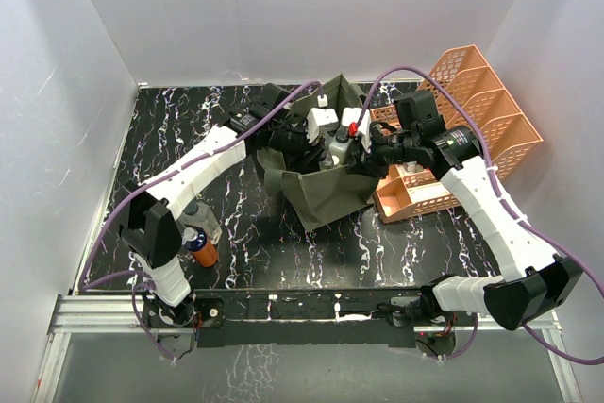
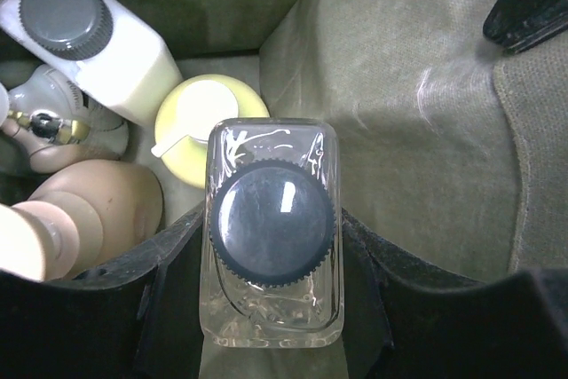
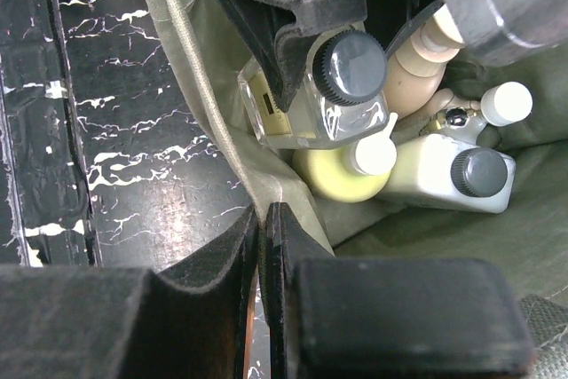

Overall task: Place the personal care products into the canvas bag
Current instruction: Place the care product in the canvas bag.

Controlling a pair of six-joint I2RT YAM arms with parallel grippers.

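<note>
Left gripper was partway open, with both jaws clamped on the flat sides of the clear bottle and its black cap facing the wrist. The bottle sat down inside the bag. Its base was hidden, so couldn't tell if it touched the bag floor.

Just past the fingertips, the yellow bottle touched the clear bottle's far side. Beyond that and to the left lay the white bottle with a grey cap. The tan bottle sat close on the gripper's left. A small white-capped item lay between the tan and white bottles; type unclear.

Right gripper had its jaws closed down on the bag rim, fabric pinched between the fingertips. Table was on the outer side of the pinch. Just ahead of it inside the bag was the left gripper with the clear bottle.

From the top view, the tray sat just beside the right gripper, on the side away from the bag. The orange bottle and a second clear bottle stood on the table next to each other. Both were well apart from the left gripper, near that arm's base.
</note>
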